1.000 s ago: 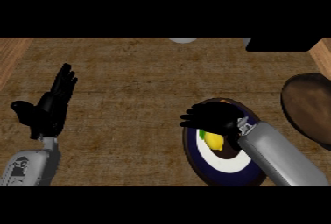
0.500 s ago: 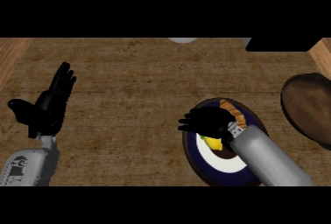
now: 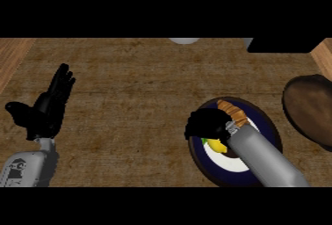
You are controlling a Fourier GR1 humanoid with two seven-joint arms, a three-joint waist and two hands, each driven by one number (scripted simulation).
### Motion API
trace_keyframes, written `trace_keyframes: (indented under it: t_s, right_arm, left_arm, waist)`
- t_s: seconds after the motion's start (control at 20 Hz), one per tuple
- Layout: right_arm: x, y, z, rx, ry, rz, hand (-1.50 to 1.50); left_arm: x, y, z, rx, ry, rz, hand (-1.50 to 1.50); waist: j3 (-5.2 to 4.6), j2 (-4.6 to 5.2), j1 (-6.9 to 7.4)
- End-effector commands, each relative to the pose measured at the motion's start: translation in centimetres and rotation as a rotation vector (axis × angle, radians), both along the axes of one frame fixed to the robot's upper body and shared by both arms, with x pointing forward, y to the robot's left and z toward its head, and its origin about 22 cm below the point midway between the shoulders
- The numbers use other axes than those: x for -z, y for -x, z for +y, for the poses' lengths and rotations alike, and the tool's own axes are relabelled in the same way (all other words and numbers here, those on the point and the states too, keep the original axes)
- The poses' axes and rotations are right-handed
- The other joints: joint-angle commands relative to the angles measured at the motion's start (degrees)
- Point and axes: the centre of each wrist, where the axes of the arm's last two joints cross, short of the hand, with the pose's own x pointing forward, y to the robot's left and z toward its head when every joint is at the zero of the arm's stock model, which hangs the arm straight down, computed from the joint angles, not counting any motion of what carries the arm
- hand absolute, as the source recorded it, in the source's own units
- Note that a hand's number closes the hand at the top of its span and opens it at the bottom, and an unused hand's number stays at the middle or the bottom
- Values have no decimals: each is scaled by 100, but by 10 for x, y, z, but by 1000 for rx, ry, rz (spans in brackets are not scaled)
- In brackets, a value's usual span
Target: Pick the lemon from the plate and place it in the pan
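The lemon is a small yellow fruit on the dark blue plate with a white ring round a dark brown centre, low and right of middle in the head view. My right hand sits on top of it, fingers curled round it, and hides most of the fruit. Only a yellow-green sliver shows below the palm. The brown pan lies at the right edge, just past the plate. My left hand rests open at the left, fingers up, holding nothing.
A white round object and a black block stand at the counter's far edge. Lighter wooden borders run along the left and right sides. An orange-brown croissant lies on the plate's far side.
My right hand has drawn back and left over the plate, closing in on the lemon, so less of the fruit shows. The left hand has barely moved.
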Motion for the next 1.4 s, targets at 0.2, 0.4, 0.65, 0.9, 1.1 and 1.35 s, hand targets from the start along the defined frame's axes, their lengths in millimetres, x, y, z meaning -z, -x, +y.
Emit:
trace_keyframes:
  t_s: [0.2,0.4,0.65,0.9,1.1,1.35]
  right_arm:
    - [3,2,-17,-21,3,26,150]
    - [26,20,-34,301,-95,19,150]
    - [45,44,-76,845,-222,-11,150]
    - [-11,68,-68,974,-541,-349,150]
    - [-52,106,-80,1066,-683,-460,150]
    - [-102,153,-91,1203,-778,-552,150]
  left_arm:
    - [12,-5,-2,-11,-3,-8,0]
    - [6,-3,9,-34,8,10,0]
    - [14,13,33,-129,-8,44,0]
    - [15,14,26,-117,-6,37,0]
    - [14,15,28,-103,-17,12,0]
    - [4,4,4,-54,-5,0,0]
  waist:
    - [0,36,-52]
    - [-2,-8,-248]
    - [-6,-158,-774]
    - [-10,-162,-762]
    - [-12,-89,-551]
    - [-4,-10,-275]
